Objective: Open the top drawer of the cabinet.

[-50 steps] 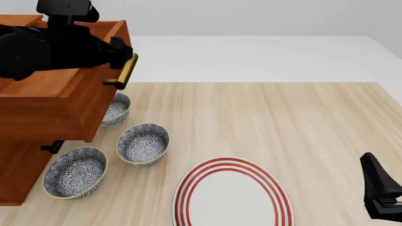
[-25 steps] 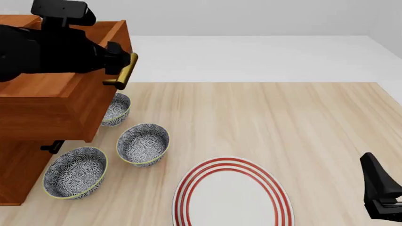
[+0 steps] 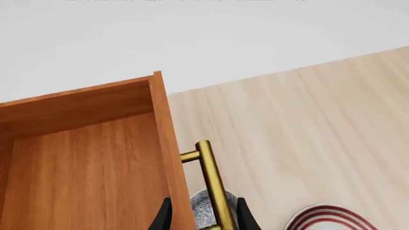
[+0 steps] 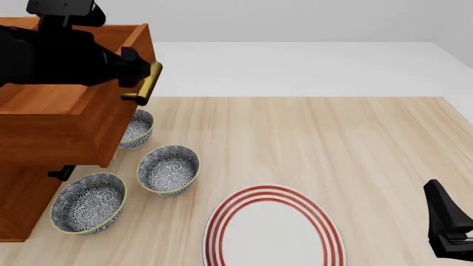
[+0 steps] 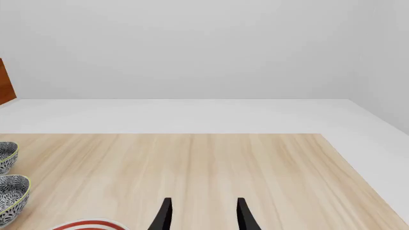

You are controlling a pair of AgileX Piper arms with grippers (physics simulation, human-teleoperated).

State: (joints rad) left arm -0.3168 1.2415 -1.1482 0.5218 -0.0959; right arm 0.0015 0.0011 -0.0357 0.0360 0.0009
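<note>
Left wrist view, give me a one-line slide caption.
Left tool straddles the brass handle of the pulled-out top drawer.

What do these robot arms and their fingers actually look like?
Both are matte black with no visible markings or cables. The left arm is bulky and rounded, with a boxy block on top. Each gripper, left and right, ends in two slim, tapering black fingers.

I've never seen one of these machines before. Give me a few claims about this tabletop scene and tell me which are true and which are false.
1. The reddish-brown wooden top drawer is pulled out. True.
2. The left gripper straddles the long brass bar handle. True.
3. Five black-and-white patterned bowls sit on the light wooden table. False: three.
4. The right gripper holds the red-ringed white plate. False: it holds nothing.
</note>
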